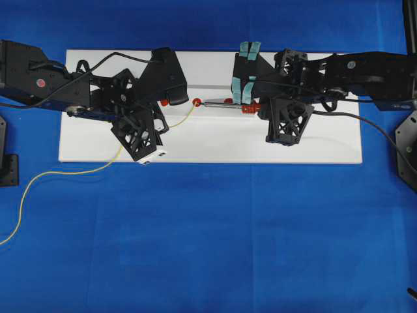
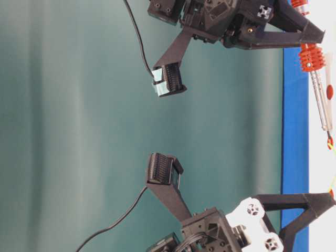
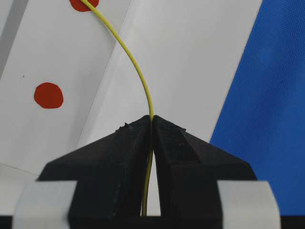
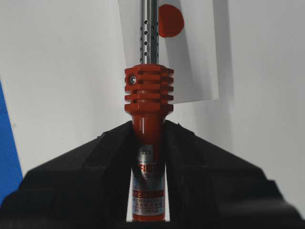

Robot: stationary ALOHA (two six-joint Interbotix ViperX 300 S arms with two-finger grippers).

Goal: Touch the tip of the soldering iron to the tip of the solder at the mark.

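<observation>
The soldering iron [image 1: 225, 103] lies level over the white board [image 1: 208, 147], its red-orange handle [image 4: 148, 95] clamped in my shut right gripper [image 4: 148, 131]. Its metal shaft [image 2: 321, 102] points left, and the tip reaches the red mark [image 1: 197, 102]. The thin yellow solder [image 3: 138, 71] is pinched in my shut left gripper [image 3: 152, 119] and curves up to the same mark [image 3: 85, 4]. In the overhead view my left gripper [image 1: 164, 125] sits left of the mark and my right gripper [image 1: 257, 107] sits right of it. Whether the two tips touch I cannot tell.
Two more red dots lie on the board, one left of the mark [image 1: 165, 102] and one beside the iron's shaft [image 4: 171, 21]. The loose solder [image 1: 39, 179] trails over the blue cloth [image 1: 215, 248] to the left edge. The iron's black cord [image 1: 365, 124] runs off right.
</observation>
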